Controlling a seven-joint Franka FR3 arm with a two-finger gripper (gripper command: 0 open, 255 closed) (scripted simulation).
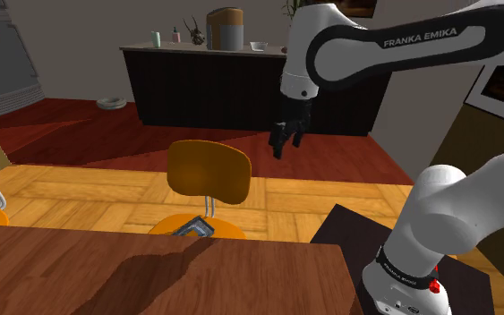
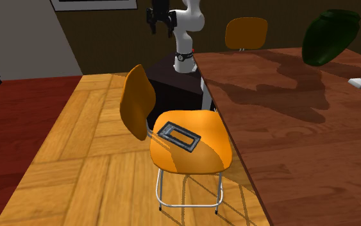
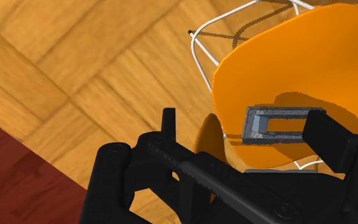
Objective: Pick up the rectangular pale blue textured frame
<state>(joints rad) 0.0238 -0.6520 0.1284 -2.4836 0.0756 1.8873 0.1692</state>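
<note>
The frame (image 3: 252,125) is a grey-blue rectangle with an open centre. It lies flat on the seat of the orange chair (image 2: 195,162), toward the backrest side, with nothing resting on it. Treat it as stiff and light, with narrow rails that stand only slightly above the seat; this is a judgement from its form. The textured face should give the pads some purchase, but the smooth, dished seat may let the frame slide if you push it sideways. Take hold across one long rail, with one finger in the opening and one outside, or span the short width if the hand's opening allows. The chair stands on the wooden floor (image 2: 89,160), just beside the edge of the brown bench (image 2: 288,96), on the second exterior view's left of it. The hand (image 1: 286,141) hangs high over the chair, well apart from the frame; it is released, fingers apart, holding nothing. Align the fingers with the chosen rail before you descend.
</note>
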